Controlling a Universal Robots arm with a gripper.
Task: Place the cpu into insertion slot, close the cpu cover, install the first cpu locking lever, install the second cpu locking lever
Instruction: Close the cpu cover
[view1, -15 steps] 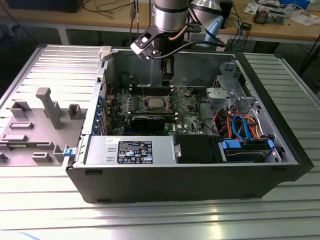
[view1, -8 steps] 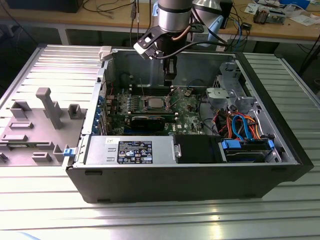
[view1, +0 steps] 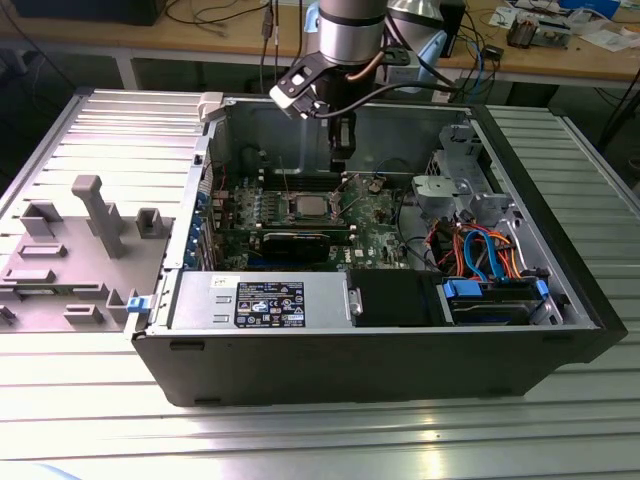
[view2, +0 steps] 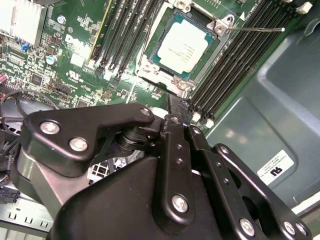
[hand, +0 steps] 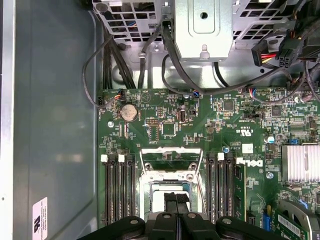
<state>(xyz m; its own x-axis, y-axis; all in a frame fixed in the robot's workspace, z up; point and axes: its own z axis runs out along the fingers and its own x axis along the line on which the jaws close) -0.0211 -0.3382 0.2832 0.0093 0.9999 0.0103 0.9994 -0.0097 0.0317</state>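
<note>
The insertion slot (view2: 155, 70) sits in the middle of the green board (hand: 165, 107). Two opposite sides of it are hemmed in by banks of long black memory slots (hand: 117, 187) that run close up to its grey metal rim. Beyond one bank lies the grey wall of the case (hand: 55, 125), a wide, flat, open stretch. Beyond the other bank stands a finned heat sink (hand: 300, 162). Farther from the slot, past a round coin battery (hand: 129, 112), a metal drive cage (hand: 202, 25) and loops of black cable (hand: 175, 65) crowd the board's edge. A thin straight lever (view2: 255, 29) sticks out from one corner of the slot, across the nearest memory slots. The cpu (view2: 181, 46) lies flat inside the slot with its dull silver top facing up. It sits square to the rim with a narrow dark margin around it. The cpu cover (hand: 172, 151) stands raised from one edge of the slot, and the green board shows through its large cut-out. The gripper (hand: 170, 196) hangs over the slot with its two fingers pressed together and nothing between them. The tips do not touch the slot. In the exterior view the gripper (view1: 338, 160) comes straight down into the case, slightly toward the exterior view's right of the slot and well apart from the case walls.
</note>
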